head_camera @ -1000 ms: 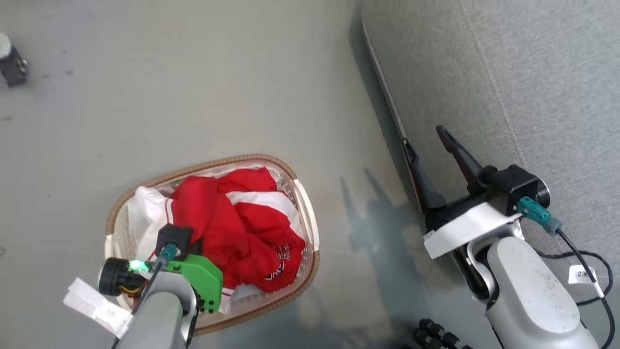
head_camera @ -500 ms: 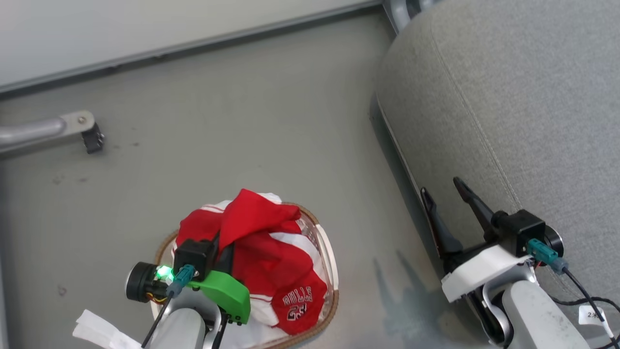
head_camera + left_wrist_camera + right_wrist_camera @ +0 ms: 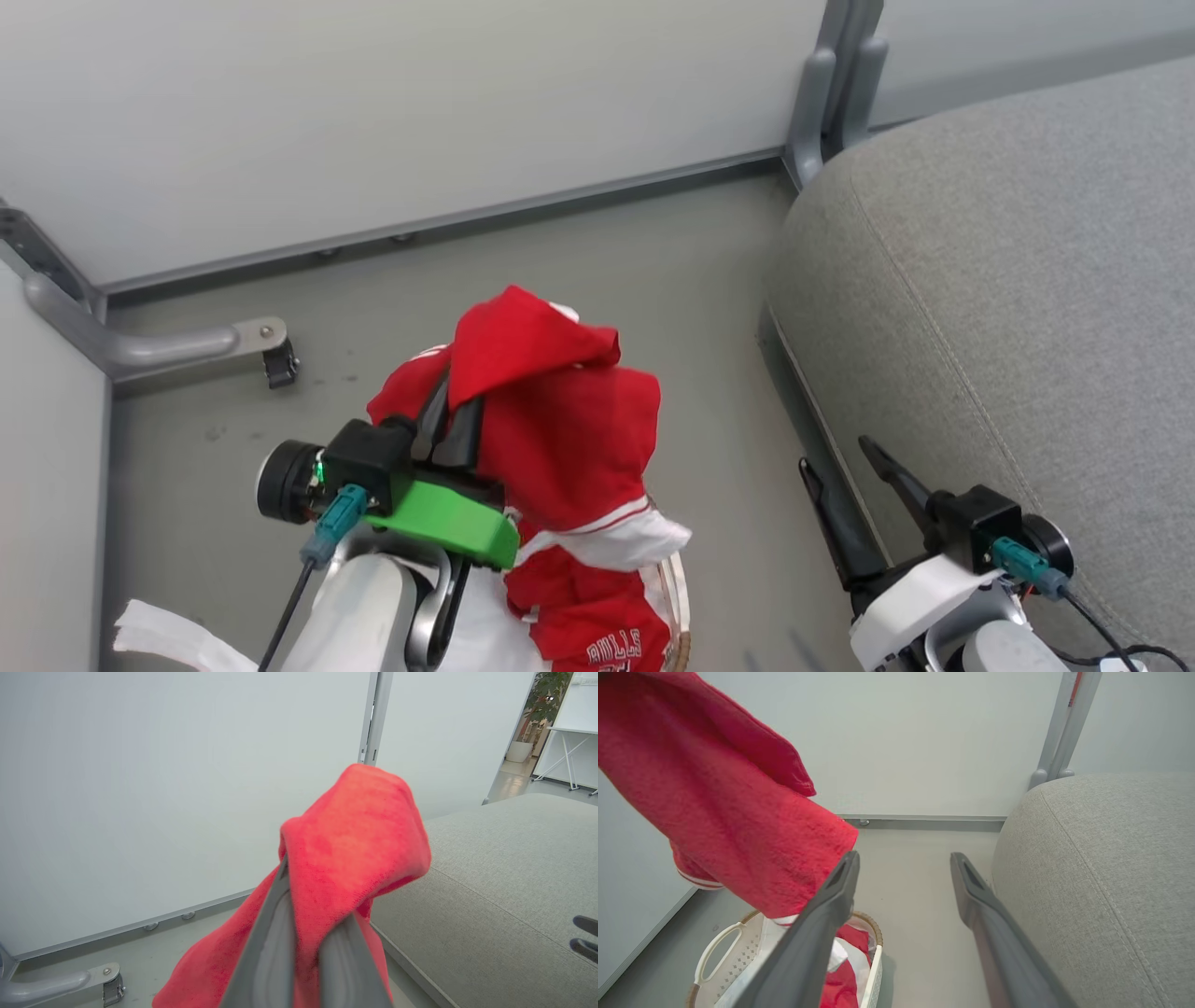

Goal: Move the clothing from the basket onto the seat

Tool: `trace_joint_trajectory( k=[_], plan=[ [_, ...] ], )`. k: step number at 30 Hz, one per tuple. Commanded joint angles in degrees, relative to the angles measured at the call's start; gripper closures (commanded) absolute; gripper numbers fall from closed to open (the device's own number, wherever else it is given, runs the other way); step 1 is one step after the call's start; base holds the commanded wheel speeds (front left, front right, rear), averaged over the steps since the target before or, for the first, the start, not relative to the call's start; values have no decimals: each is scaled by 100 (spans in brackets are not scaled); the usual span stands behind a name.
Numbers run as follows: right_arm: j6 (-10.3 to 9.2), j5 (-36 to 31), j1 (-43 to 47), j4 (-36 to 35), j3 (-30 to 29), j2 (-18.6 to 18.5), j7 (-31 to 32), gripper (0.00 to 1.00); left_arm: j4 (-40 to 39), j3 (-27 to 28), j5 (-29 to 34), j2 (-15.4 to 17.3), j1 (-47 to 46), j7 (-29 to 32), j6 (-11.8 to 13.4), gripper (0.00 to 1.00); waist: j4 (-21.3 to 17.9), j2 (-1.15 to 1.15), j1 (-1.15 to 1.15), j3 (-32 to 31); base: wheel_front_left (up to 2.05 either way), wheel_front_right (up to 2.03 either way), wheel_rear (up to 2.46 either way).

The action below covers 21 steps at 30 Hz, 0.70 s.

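The left gripper (image 3: 462,403), directly above the basket (image 3: 876,977), is pinched shut on a fold of the clothing (image 3: 560,429). The red garment is draped over the fingertips and hangs down toward the basket. Further red clothing, including the printed jersey, lies inside the basket. To the right of the basket, the right gripper (image 3: 834,454) is held with jaws spread and empty. Farther right of the basket stands the seat (image 3: 1008,280). Progress is judged early: one garment is raised, and the transfer to the seat is not yet made.
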Motion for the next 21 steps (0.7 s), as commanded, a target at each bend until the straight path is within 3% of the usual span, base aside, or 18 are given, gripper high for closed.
trace_joint_trajectory(
  k=[1, 10, 21],
  plan=[
    [-6, -5, 121, 24, 39, -27, -13, 0, -161, -19, -15, 9, -136, -4, 47, 100, 124, 0, 1, -276, 0, 0, 0],
    [-7, 246, 222, 19, 322, -70, -13, 0, -927, -282, -174, 9, -421, -3, 161, 100, 233, 0, 1, -425, 0, 0, 0],
    [-7, 270, -587, -563, 1402, -323, -13, 0, -1164, -742, -431, 8, -598, -3, 343, 100, 472, 0, 1, -401, 0, 0, 0]
  ],
)
